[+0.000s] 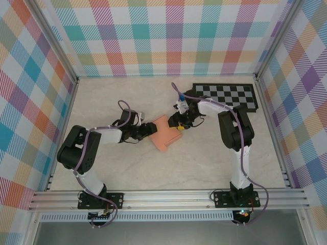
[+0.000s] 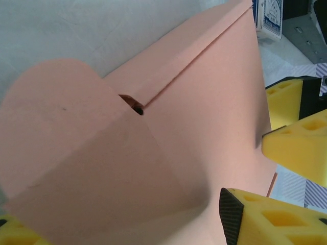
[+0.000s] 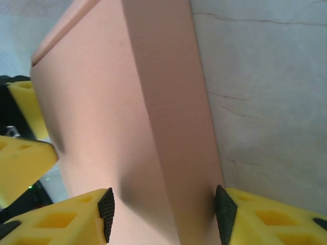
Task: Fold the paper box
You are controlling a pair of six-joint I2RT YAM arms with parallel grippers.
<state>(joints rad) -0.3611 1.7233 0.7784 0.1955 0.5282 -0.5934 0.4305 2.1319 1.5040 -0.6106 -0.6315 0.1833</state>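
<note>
The salmon paper box [image 1: 164,133] lies partly folded on the table between both arms. My left gripper [image 1: 147,130] stands at its left end and my right gripper [image 1: 179,126] at its right end. In the left wrist view the paper box [image 2: 168,127] shows a rounded flap on the left and a crease with a slot. The left gripper [image 2: 122,224] is open around a folded corner, its black pad [image 2: 231,214] a little apart from it. My right gripper [image 3: 163,212] is open astride the paper box [image 3: 117,102]. Its right pad [image 3: 225,214] touches the box's side wall.
A black-and-white checkerboard mat [image 1: 227,95] lies at the back right of the marble-patterned table [image 1: 102,97]. A small blue-white card pack [image 2: 268,18] stands just beyond the box. Plaid walls and metal rails enclose the workspace.
</note>
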